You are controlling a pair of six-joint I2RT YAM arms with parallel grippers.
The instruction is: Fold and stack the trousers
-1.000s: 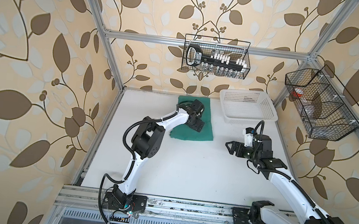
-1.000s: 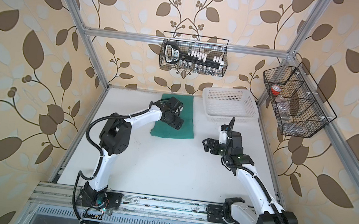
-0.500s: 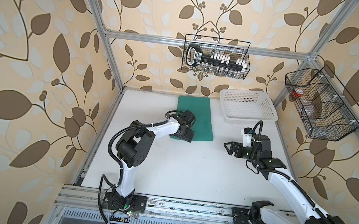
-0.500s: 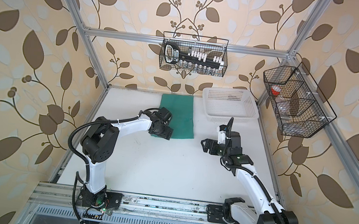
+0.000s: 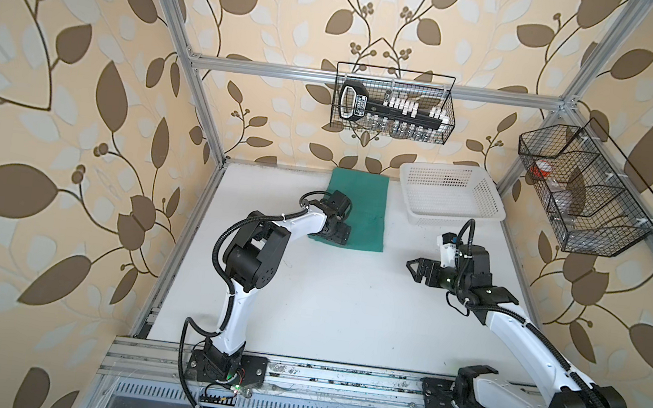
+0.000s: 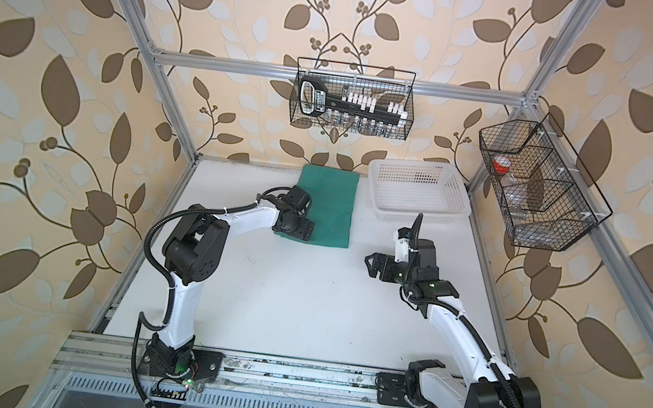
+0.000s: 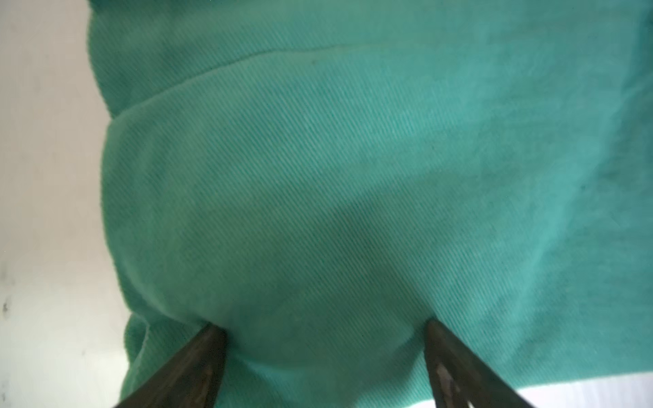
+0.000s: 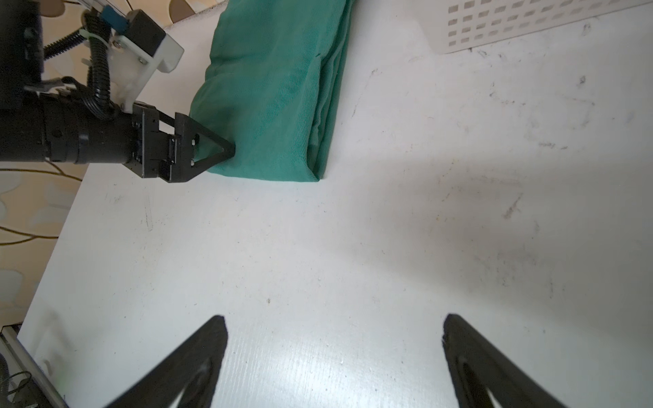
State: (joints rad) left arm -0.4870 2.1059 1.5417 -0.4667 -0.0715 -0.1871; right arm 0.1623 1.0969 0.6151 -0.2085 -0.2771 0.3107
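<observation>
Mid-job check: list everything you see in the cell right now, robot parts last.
trousers: one, teal-green, folded at the table's back
plastic basket: one, white, back right of table, beside trousers
back wire basket: one, black, on back wall
side wire basket: one, black, on right wall
table: one, white, beneath all
left tool: one, black, open, tips on trousers' near edge
right tool: one, black, open, above bare table

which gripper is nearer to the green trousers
Left. The left gripper has its open fingers against the near edge of the trousers; the right gripper hovers open over bare table, clear of the cloth.
</observation>
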